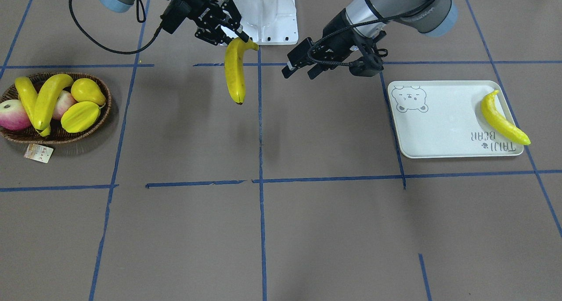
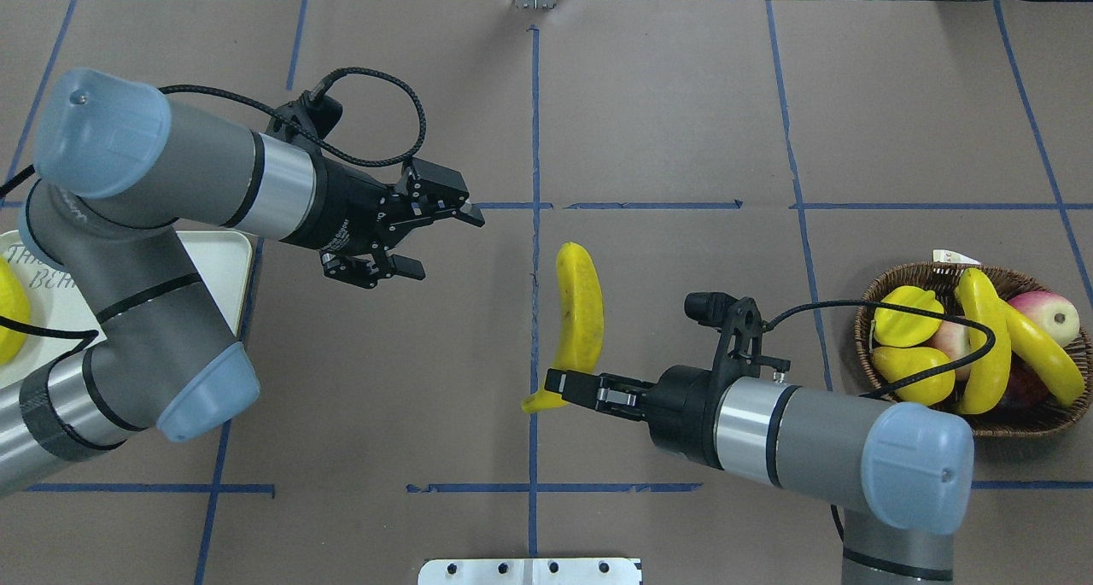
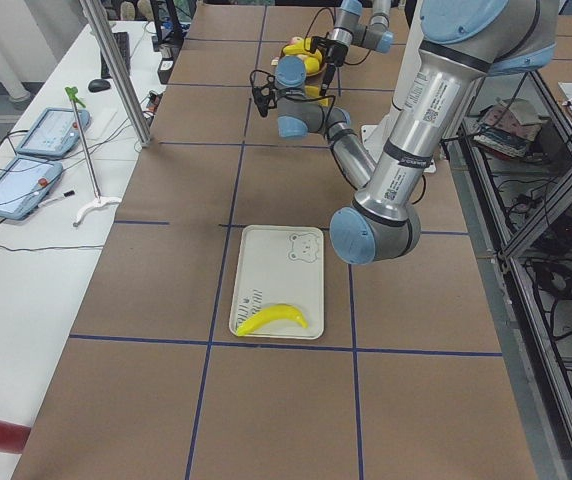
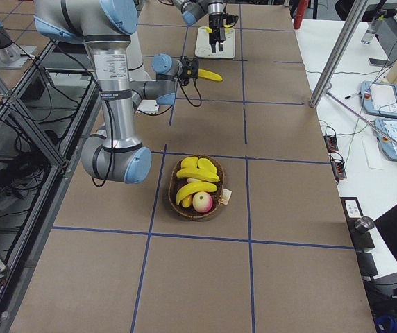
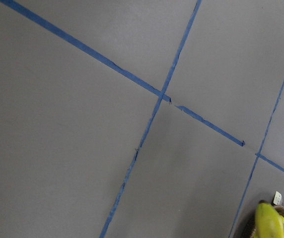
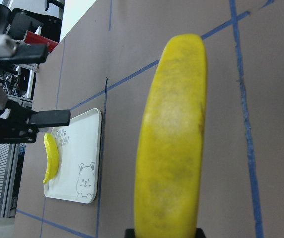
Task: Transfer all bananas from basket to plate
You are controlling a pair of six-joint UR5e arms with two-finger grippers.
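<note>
My right gripper [image 1: 239, 35] is shut on the stem end of a yellow banana [image 1: 234, 70] and holds it above the table's middle; it also shows in the overhead view [image 2: 579, 312] and fills the right wrist view [image 6: 174, 144]. My left gripper [image 1: 300, 70] is open and empty, a short way from that banana, between it and the plate [image 1: 439, 129]. One banana [image 1: 502, 121] lies on the plate's edge far from the basket. Two bananas [image 1: 46, 99] lie in the wicker basket [image 1: 105, 112] at the other end.
The basket also holds a yellow-green starfruit [image 1: 80, 116], a yellow pear [image 1: 88, 91] and pink apples [image 1: 13, 115]. A paper tag [image 1: 38, 153] lies beside it. The white robot base plate [image 1: 261, 13] sits at the table's robot side.
</note>
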